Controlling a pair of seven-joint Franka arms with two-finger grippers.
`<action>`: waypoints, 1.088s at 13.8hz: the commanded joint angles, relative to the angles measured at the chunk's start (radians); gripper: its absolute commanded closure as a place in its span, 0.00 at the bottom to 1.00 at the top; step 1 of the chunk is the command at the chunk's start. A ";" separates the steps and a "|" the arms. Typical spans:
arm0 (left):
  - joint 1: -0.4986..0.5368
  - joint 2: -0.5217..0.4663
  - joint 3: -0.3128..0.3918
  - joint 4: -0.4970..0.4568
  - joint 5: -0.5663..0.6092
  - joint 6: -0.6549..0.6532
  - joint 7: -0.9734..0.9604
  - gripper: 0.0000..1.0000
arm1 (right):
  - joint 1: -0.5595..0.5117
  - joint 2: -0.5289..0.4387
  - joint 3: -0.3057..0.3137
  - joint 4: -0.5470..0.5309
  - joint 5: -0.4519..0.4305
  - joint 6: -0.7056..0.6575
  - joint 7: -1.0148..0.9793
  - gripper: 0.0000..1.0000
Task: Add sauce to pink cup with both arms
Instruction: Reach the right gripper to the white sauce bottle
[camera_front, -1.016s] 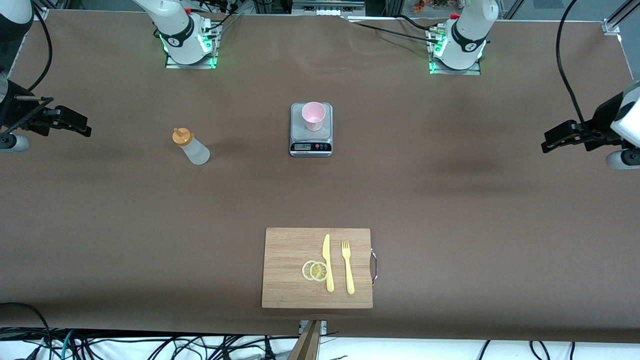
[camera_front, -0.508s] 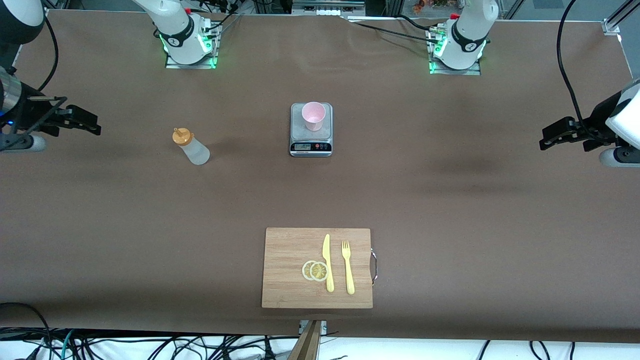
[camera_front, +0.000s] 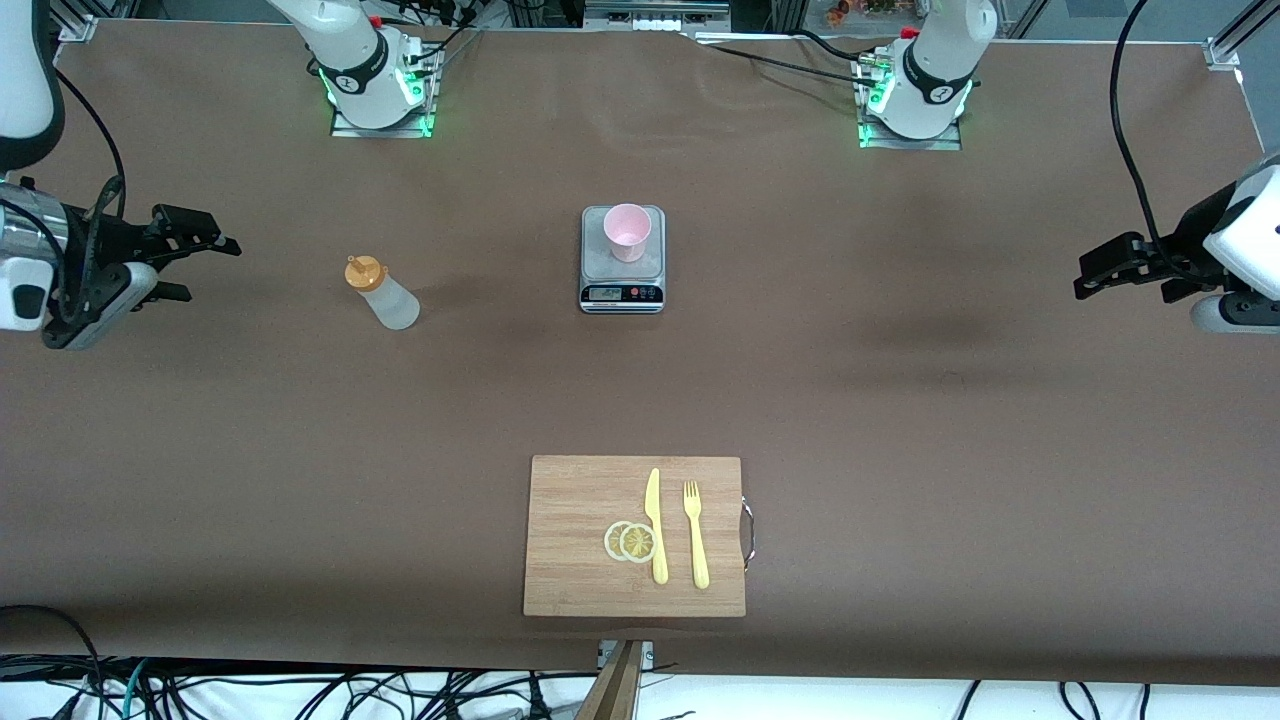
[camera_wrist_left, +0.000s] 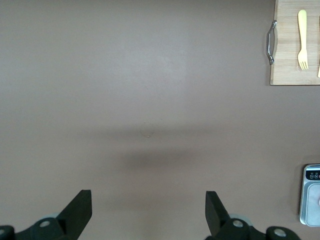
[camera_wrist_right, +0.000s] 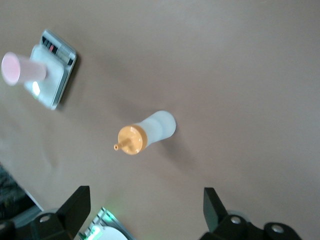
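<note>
Brown desk (camera_front: 900, 420), cutting board (camera_front: 580, 540) near the front camera. Scale (camera_front: 622, 262) mid-desk carries the pink cup (camera_front: 627, 231), upright. Sauce bottle (camera_front: 382, 294) stands upright toward the right arm's end. Right tool (camera_front: 195, 255) open, empty, over that end, bottle lies just centre-ward of it, so right arm is nearer. Left tool (camera_front: 1105, 268) open, empty, well apart, waiting.

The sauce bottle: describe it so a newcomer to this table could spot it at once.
Start at the grey kitchen scale in the middle of the brown table, which carries the pink cup. From there look toward the right arm's end: the sauce bottle stands alone on bare cloth. It is the only translucent whitish container, topped with an orange nozzle cap.
</note>
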 joint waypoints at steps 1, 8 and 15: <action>-0.006 0.006 0.005 0.022 -0.023 -0.019 0.021 0.00 | -0.037 -0.023 0.001 -0.082 0.062 -0.007 -0.255 0.00; -0.006 0.006 -0.008 0.022 -0.023 -0.019 0.019 0.00 | -0.099 0.178 -0.090 -0.158 0.291 -0.042 -0.960 0.00; -0.006 0.008 -0.008 0.022 -0.023 -0.019 0.021 0.00 | -0.108 0.426 -0.088 -0.167 0.512 -0.042 -1.426 0.00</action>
